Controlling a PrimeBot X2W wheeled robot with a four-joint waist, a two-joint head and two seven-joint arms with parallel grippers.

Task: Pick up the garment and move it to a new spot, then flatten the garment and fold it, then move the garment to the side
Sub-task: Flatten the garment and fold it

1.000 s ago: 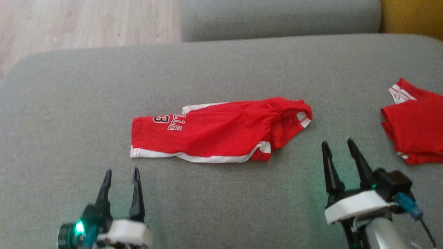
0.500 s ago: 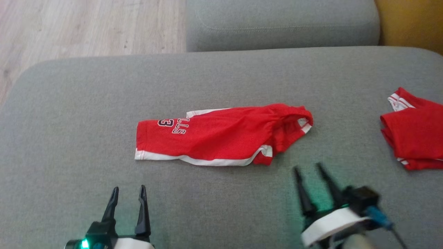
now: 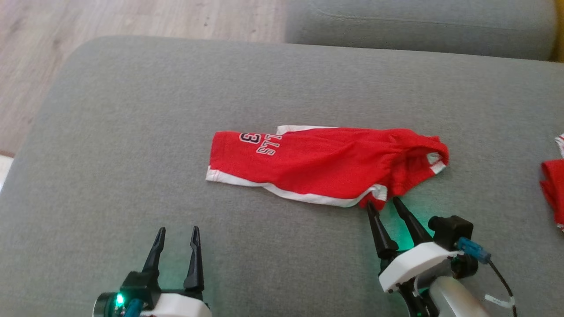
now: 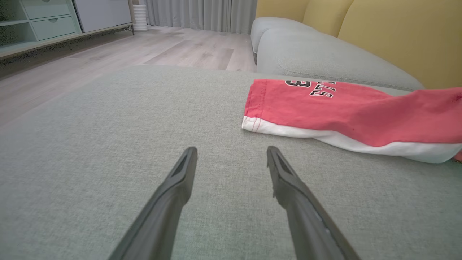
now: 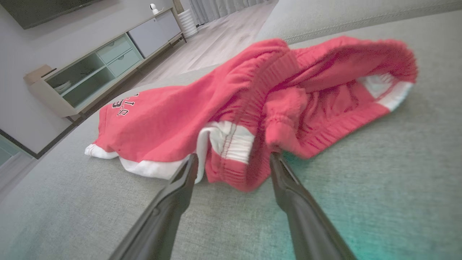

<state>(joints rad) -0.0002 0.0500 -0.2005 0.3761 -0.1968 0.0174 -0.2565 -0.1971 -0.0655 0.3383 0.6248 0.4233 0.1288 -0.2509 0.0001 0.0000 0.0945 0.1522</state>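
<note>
Right gripper [image 3: 382, 201], jaws wide, brackets the garment [image 3: 326, 165] at its bunched end to pinch; left gripper [image 3: 178, 229] hovers equally wide.

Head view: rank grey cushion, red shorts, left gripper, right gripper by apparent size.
1. grey cushion, largest by far.
2. red shorts.
3. right gripper and left gripper: fingers look alike; both are cut by the bottom edge, but the right looks larger.

Garment [image 3: 326, 169]: red knit cloth, matt, fine-meshed; waistband [image 5: 269, 81] ribbed; hem trim [image 4: 361, 141] white, smooth; cushion [image 3: 132, 132] under it: grey woven fabric, matt, slightly coarse; floor [image 3: 132, 17]: pale wood grain; my fingers [image 4: 173, 195]: dark, matt, smooth, plastic-looking.
</note>
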